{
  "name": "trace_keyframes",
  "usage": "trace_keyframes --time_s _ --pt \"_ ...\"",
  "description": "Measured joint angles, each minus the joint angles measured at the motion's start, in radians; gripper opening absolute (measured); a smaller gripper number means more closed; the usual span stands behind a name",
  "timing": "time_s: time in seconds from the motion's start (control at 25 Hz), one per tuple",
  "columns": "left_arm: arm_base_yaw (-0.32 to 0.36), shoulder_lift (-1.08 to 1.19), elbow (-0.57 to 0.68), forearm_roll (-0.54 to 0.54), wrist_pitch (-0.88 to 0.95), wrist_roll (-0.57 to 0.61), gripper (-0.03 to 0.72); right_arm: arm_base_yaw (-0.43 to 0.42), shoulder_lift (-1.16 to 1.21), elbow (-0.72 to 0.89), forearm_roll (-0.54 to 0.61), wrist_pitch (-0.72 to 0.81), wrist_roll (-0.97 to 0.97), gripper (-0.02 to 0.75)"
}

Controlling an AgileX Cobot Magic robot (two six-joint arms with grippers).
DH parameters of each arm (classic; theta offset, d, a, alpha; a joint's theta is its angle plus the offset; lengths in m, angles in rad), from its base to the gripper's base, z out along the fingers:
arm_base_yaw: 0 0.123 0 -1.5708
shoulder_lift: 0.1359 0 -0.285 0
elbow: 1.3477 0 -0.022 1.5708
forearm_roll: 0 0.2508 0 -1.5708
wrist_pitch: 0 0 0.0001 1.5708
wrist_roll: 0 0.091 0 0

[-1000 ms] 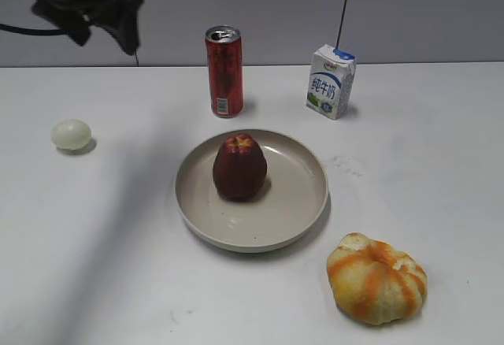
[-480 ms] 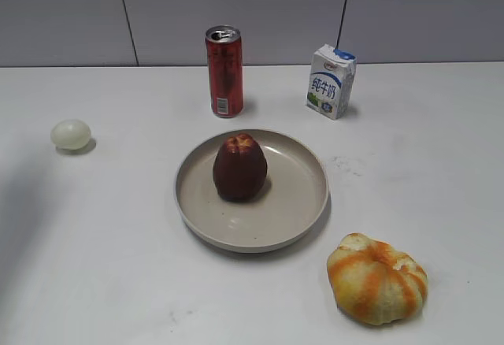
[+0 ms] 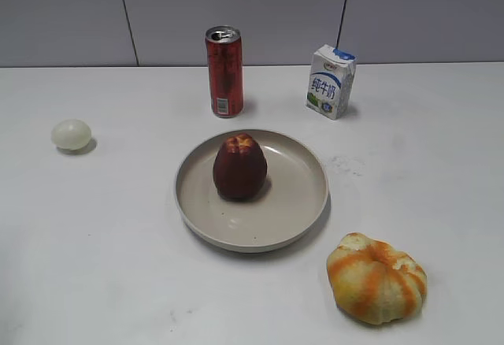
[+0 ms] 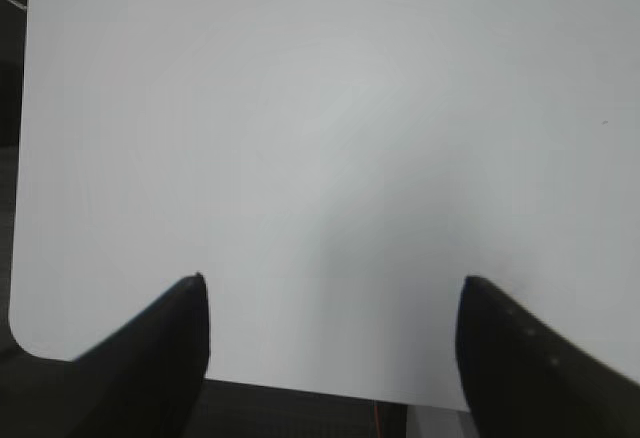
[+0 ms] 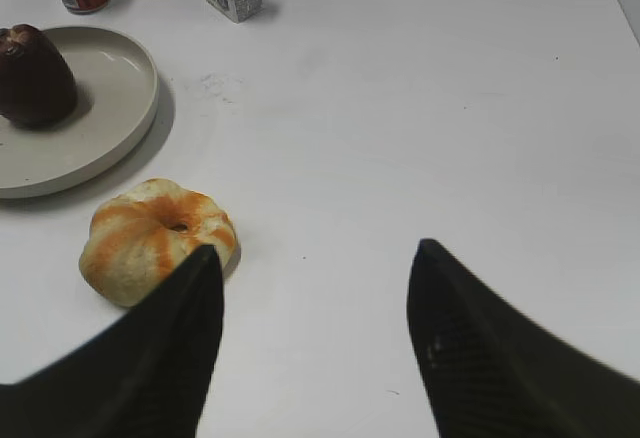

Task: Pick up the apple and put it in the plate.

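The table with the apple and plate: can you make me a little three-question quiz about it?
1. True or false: the apple sits in the plate.
2. Which stands right behind the plate: A) can B) egg C) pumpkin?
3. Fill in: the right gripper has its fingers ____.

Key: 1 true; 2 A; 3 open.

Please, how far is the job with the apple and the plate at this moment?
It looks done: the apple stands upright inside the plate, and nothing touches it. Nothing is in hand: the left pincer is open over bare table, and the right pincer is open beside the orange fruit, holding nothing. No step seems left.
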Motion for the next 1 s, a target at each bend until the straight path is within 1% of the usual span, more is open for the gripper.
trace_keyframes --time_s 0.28,0.6,0.76,1.0 --pt "0.000 -0.363 0.232 0.000 -0.047 0.000 0.581 0.000 0.000 0.000 0.000 0.000 0.000 0.445" --pt "0.000 -0.652 0.435 0.000 -0.117 0.000 0.581 0.000 0.000 0.000 0.000 0.000 0.000 0.445" --pt "0.000 -0.764 0.497 -0.003 -0.128 0.000 0.581 0.000 0.000 0.000 0.000 0.000 0.000 0.445" --pt "0.000 -0.900 0.499 -0.005 -0.130 0.000 0.581 0.000 0.000 0.000 0.000 0.000 0.001 0.445"
